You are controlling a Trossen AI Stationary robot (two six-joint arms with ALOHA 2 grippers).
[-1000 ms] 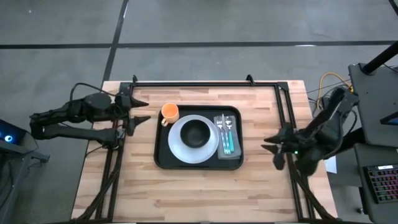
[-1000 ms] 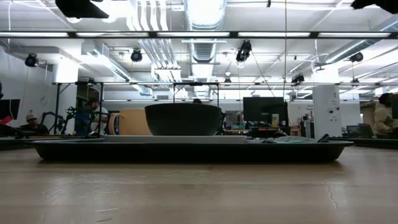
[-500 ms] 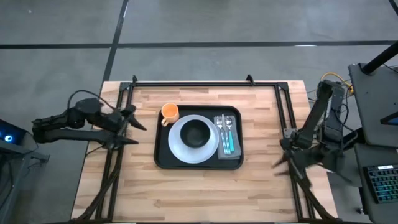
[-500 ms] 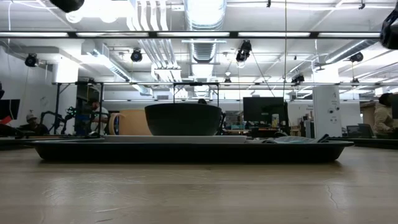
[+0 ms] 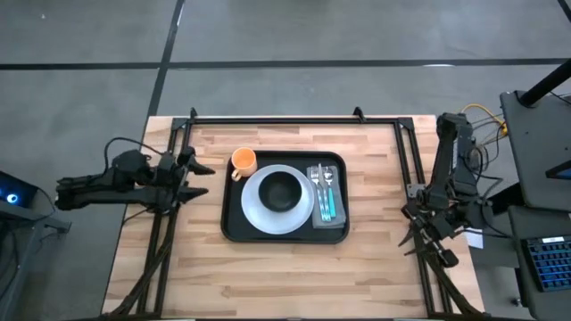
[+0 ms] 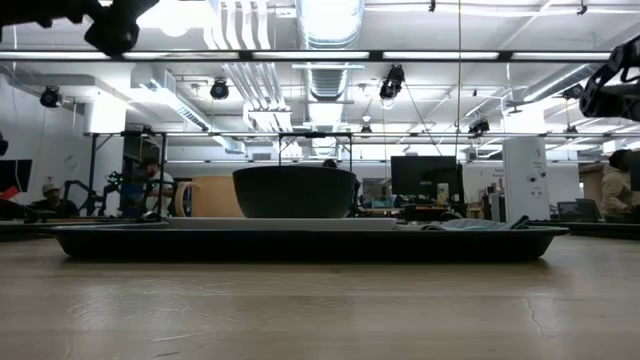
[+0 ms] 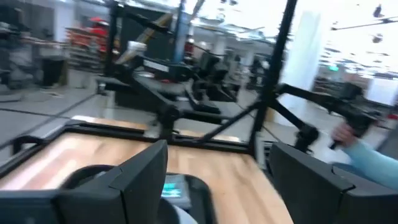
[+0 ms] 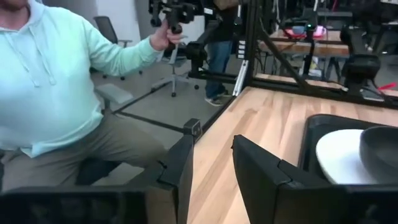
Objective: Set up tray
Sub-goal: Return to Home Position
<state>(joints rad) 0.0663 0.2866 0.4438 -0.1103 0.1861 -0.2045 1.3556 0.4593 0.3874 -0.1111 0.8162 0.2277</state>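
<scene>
Left claw (image 5: 189, 176): fingers wide apart, empty, centre-left of the high view.
Right claw (image 5: 421, 239): narrow gap, empty, lower right.
Tray (image 5: 234, 227): mid-table (image 5: 268, 276), between both claws, well apart from each.
Progress: I judge loading complete, with plate (image 5: 254, 207), bowl (image 5: 282, 190), mug (image 5: 244, 160), napkin (image 5: 337, 214) and cutlery (image 5: 325, 201) aboard.
Remaining: I park both arms.

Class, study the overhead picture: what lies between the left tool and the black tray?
The high view shows only bare wooden table between the left tool, hovering open near the table's left edge, and the tray.
</scene>
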